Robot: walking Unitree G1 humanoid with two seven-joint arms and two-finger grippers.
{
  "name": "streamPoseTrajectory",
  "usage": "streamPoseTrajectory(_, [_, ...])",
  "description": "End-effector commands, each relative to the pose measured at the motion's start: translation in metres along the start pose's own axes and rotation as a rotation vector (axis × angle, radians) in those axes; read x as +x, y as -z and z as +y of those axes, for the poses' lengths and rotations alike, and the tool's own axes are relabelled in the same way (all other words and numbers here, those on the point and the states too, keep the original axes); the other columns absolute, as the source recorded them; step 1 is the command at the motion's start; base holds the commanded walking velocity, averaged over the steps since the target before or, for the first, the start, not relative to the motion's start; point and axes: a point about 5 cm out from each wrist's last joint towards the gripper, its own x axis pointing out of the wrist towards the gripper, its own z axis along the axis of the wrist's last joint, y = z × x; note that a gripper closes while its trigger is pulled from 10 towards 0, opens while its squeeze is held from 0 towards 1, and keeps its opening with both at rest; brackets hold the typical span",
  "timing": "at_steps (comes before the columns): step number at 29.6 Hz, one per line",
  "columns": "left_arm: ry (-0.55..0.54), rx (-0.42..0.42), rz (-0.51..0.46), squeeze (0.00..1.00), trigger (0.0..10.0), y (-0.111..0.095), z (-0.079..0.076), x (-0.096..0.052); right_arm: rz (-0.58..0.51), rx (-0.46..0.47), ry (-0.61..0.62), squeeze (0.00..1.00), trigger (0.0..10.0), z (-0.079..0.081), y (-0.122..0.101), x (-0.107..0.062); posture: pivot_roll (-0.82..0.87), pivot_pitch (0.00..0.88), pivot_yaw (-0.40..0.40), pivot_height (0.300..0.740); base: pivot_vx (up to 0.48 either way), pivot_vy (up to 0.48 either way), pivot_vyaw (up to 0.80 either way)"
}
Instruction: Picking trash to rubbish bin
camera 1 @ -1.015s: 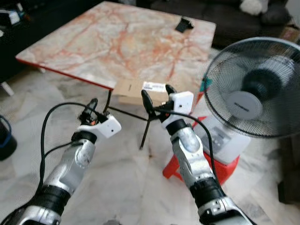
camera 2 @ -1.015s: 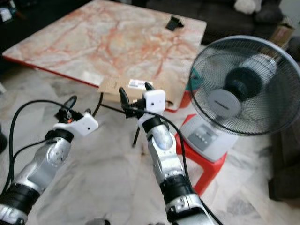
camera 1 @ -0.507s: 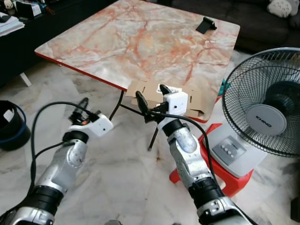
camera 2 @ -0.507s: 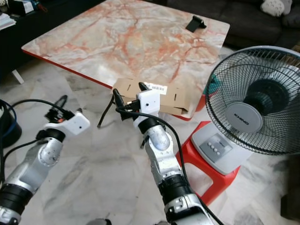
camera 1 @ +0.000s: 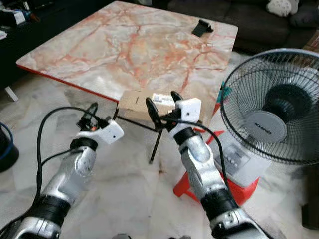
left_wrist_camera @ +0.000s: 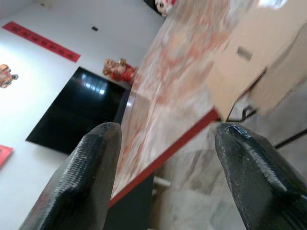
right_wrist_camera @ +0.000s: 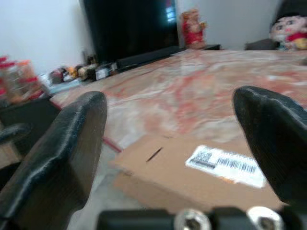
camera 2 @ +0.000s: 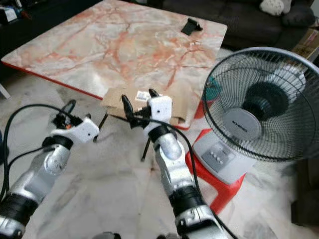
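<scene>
Nearest, the left end effector (camera 1: 92,113) hovers over the marble floor (camera 1: 124,194), its fingers (left_wrist_camera: 91,172) spread and empty. Just beyond, the right end effector (camera 1: 162,104) is raised with fingers (right_wrist_camera: 67,139) spread wide, aimed at the flattened cardboard box (camera 1: 142,102) that lies at the near edge of the desk (camera 1: 124,45), overhanging it. Compared with half a second ago, the view has swung rightward, and the dark bin then visible at far left is now barely at the edge. The right end effector stays close to the cardboard without touching it, so the grasp is probably next. A fan (camera 1: 274,109) stands to the right on a red stool (camera 1: 194,181).
</scene>
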Motion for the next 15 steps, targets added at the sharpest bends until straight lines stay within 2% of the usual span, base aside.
streamPoseTrajectory(1, [0.011, 0.004, 0.002, 0.00, 10.0, 0.0025, 0.0010, -0.0011, -0.027, 0.017, -0.027, 0.00, 10.0, 0.0110, -0.0054, 0.0067, 0.09, 0.163, -0.063, 0.740, 0.304, 0.000, 0.00])
streamPoseTrajectory(10, [0.015, -0.002, -0.004, 0.00, 10.0, 0.0013, -0.0003, -0.0011, -0.020, 0.034, -0.033, 0.00, 10.0, 0.0117, -0.0045, 0.0068, 0.09, 0.162, -0.065, 0.740, 0.317, 0.000, 0.00])
streamPoseTrajectory(15, [0.017, -0.002, -0.005, 0.00, 10.0, 0.0010, -0.0006, -0.0010, -0.020, 0.029, -0.038, 0.00, 10.0, 0.0124, -0.0050, 0.0071, 0.09, 0.162, -0.065, 0.740, 0.326, 0.000, -0.51])
